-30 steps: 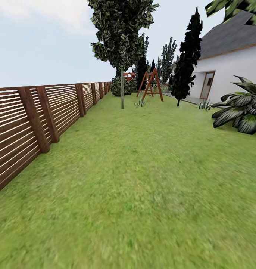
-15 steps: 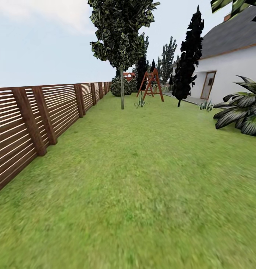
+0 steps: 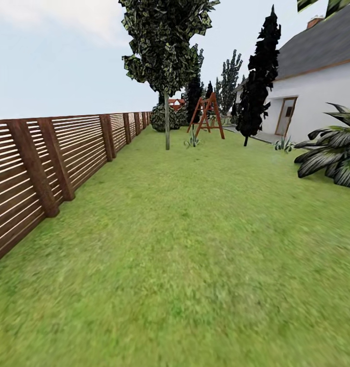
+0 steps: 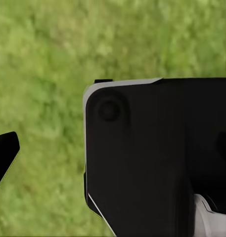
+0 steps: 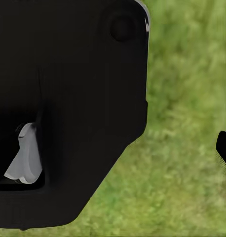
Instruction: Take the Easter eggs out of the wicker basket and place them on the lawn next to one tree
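A home's back garden is showing here: a lawn (image 3: pixel 195 244) is stretching ahead, a slatted wooden fence (image 3: pixel 52 158) is running along from 9 toward 12 o'clock, a white house (image 3: pixel 318 97) with a door is standing at 2 o'clock, and a thin-trunked tree (image 3: pixel 166 76) and a red swing frame (image 3: pixel 208 114) are standing near 12 o'clock.

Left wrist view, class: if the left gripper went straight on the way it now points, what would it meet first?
Probably the lawn: blurred green grass lies beyond the dark robot part in the foreground. The fingers cannot be made out, so the exact line is uncertain.
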{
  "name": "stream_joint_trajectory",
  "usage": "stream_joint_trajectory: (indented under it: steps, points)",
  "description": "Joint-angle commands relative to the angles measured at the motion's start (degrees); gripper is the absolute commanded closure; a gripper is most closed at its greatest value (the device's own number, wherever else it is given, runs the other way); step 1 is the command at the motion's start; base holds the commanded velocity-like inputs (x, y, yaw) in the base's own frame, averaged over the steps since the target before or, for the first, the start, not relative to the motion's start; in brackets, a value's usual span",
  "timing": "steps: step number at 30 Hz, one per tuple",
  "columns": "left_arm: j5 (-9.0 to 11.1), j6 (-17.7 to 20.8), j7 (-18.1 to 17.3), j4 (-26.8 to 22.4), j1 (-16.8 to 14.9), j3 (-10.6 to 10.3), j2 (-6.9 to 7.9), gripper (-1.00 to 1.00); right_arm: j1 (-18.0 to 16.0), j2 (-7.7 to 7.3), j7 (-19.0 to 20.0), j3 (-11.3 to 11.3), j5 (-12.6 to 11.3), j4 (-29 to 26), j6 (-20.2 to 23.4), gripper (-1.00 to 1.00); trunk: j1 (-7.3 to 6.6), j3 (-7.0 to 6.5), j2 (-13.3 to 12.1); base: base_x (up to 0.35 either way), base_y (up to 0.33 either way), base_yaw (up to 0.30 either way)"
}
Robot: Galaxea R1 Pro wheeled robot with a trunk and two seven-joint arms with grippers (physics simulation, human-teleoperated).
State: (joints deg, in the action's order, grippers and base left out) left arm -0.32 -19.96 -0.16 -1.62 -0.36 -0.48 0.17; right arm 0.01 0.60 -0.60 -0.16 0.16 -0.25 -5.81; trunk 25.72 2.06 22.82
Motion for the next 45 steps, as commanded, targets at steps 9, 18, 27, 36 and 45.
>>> stream_joint_trajectory:
  steps: [9, 18, 27, 36, 45]
  points:
    - [0.0, -0.2, 0.0, 0.0, 0.0, 0.0, 0.01, -1.0, 0.0, -0.01, 0.0, 0.0, 0.0, 0.0, -0.2, -1.0, 0.06, 0.11, 0.1, 0.328, 0.0, 0.0]
    - [0.0, -0.2, 0.0, 0.0, -0.1, 0.0, 0.01, -1.0, 0.0, 0.0, 0.0, 0.0, 0.0, 0.0, -0.2, -1.0, 0.06, 0.11, 0.1, 0.328, 0.0, 0.0]
    - [0.0, -0.2, 0.0, 0.0, 0.0, 0.0, 0.01, -1.0, 0.0, -0.02, 0.0, 0.0, 0.0, 0.0, -0.2, -1.0, 0.06, 0.11, 0.1, 0.328, 0.0, 0.0]
    - [0.0, -0.3, 0.0, 0.0, 0.0, 0.0, 0.03, -1.0, 0.0, -0.03, -0.1, 0.0, 0.0, 0.0, -0.2, -1.0, 0.06, 0.11, 0.1, 0.328, 0.0, 0.0]
    - [0.0, -0.3, 0.0, 0.0, 0.0, 0.0, 0.01, -1.0, 0.0, 0.0, 0.0, 0.0, 0.0, 0.0, -0.2, -1.0, 0.06, 0.11, 0.1, 0.328, 0.0, 0.0]
